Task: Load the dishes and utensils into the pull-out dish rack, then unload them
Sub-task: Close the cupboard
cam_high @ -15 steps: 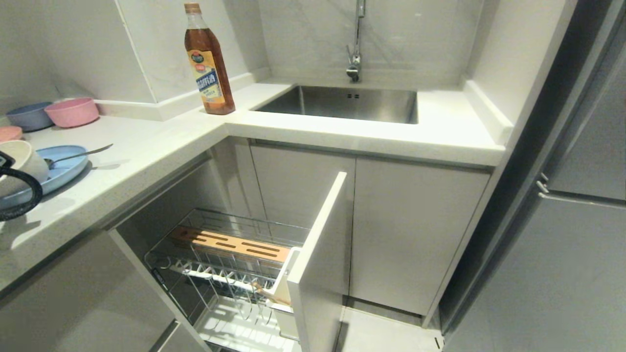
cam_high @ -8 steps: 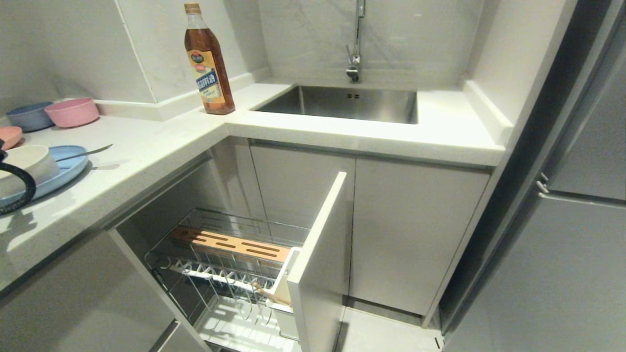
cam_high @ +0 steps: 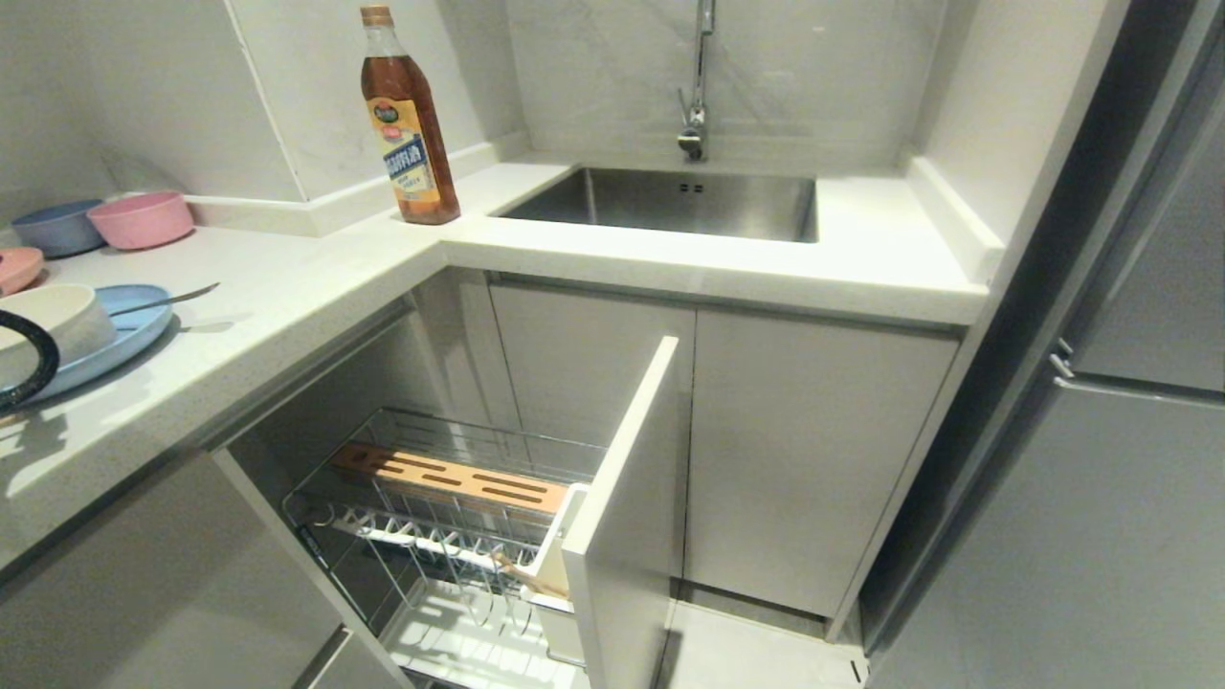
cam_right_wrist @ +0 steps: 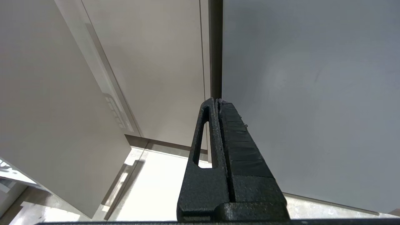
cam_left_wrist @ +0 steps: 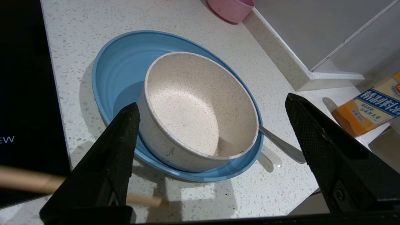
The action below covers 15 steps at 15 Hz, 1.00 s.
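Observation:
The white bowl (cam_left_wrist: 200, 106) sits inside the light-blue plate (cam_left_wrist: 118, 62) on the counter, free of both fingers. My left gripper (cam_left_wrist: 212, 103) hangs open just above and in front of it, one finger (cam_left_wrist: 125, 134) beside the bowl's wall, the other (cam_left_wrist: 306, 125) out past the silver spoon (cam_left_wrist: 281, 145). The spoon's handle sticks out from under the bowl. A blurred wooden chopstick (cam_left_wrist: 28, 182) lies close by the gripper. The pull-out dish rack (cam_high: 450, 517) stands pulled out below the counter. My right gripper (cam_right_wrist: 217, 103) is shut and parked low by the cabinet fronts.
A black hob (cam_left_wrist: 28, 93) borders the plate. Pink (cam_high: 142, 218) and grey-blue (cam_high: 55, 226) bowls and a pink plate (cam_high: 17, 266) stand further back. A brown bottle (cam_high: 407, 124) is at the counter corner beside the sink (cam_high: 670, 201). The rack's white front panel (cam_high: 622, 498) juts into the aisle.
The white bowl came down level into the blue plate and my left gripper opened off it. The arm's black loop slid left, almost out of the head view.

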### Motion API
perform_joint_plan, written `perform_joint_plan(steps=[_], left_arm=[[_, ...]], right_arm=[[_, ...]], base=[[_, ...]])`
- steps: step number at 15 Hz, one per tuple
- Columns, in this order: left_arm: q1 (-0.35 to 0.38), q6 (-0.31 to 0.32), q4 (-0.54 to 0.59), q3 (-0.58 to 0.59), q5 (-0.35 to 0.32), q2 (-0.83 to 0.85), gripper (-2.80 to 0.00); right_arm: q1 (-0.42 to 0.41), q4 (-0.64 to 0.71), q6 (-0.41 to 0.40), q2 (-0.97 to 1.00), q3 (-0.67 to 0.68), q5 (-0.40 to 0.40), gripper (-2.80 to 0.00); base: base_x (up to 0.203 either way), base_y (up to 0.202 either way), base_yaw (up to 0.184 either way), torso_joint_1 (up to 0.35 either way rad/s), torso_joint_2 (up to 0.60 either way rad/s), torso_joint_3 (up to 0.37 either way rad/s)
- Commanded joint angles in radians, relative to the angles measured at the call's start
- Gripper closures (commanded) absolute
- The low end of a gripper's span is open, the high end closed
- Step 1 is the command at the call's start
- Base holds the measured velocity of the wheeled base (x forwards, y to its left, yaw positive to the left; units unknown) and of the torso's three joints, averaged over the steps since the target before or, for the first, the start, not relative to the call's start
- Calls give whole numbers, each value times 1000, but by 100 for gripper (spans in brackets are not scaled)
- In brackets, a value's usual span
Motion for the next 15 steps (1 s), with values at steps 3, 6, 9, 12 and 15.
perform_joint_plan(steps=[3, 6, 9, 12, 15], left_arm=[[1, -2, -4, -4, 3, -3, -280], [1, -2, -4, -4, 3, -3, 0], [1, -2, -4, -3, 3, -4, 0], [2, -2, -5, -4, 3, -5, 0], [1, 17, -5, -28, 2, -28, 0]], right_arm=[[0, 0, 0, 0, 0, 0, 0], [0, 0, -1, 0, 0, 0, 0], [0, 0, 0, 0, 0, 0, 0], [0, 0, 1, 0, 0, 0, 0], [0, 0, 1, 0, 0, 0, 0]], base=[[0, 0, 0, 0, 0, 0], [0, 0, 0, 0, 0, 0], [0, 0, 0, 0, 0, 0], [0, 0, 0, 0, 0, 0], [0, 0, 0, 0, 0, 0]])
